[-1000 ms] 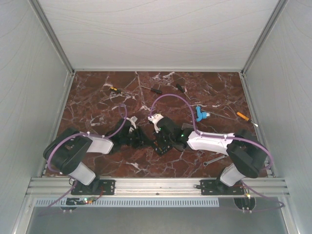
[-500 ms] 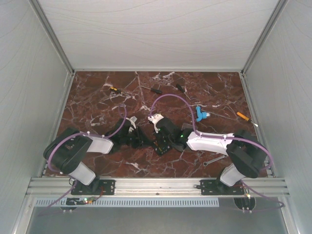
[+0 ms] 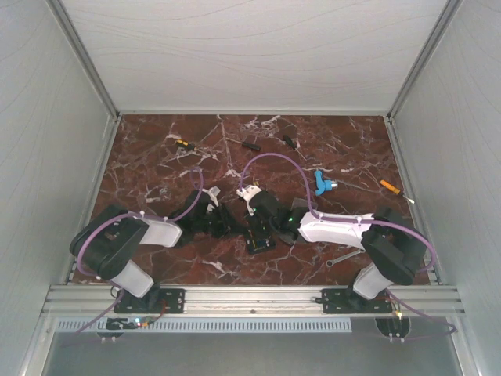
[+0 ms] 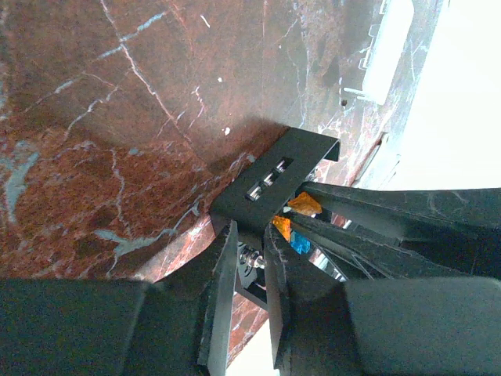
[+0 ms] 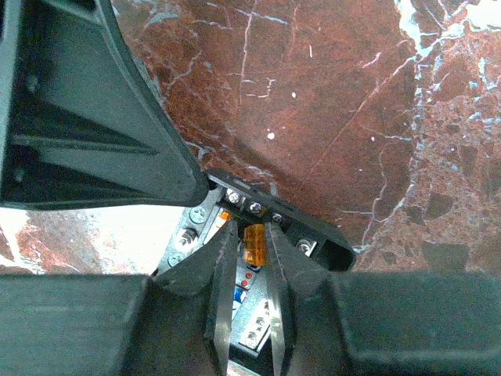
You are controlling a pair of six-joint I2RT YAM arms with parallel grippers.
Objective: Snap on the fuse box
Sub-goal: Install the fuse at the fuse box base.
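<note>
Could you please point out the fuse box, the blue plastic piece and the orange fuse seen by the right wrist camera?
fuse box [image 4: 270, 180], left wrist view, on its black outer wall.
blue plastic piece [image 3: 321, 182], top external view, on its middle.
orange fuse [image 5: 254, 243], right wrist view, on its translucent body.
</note>
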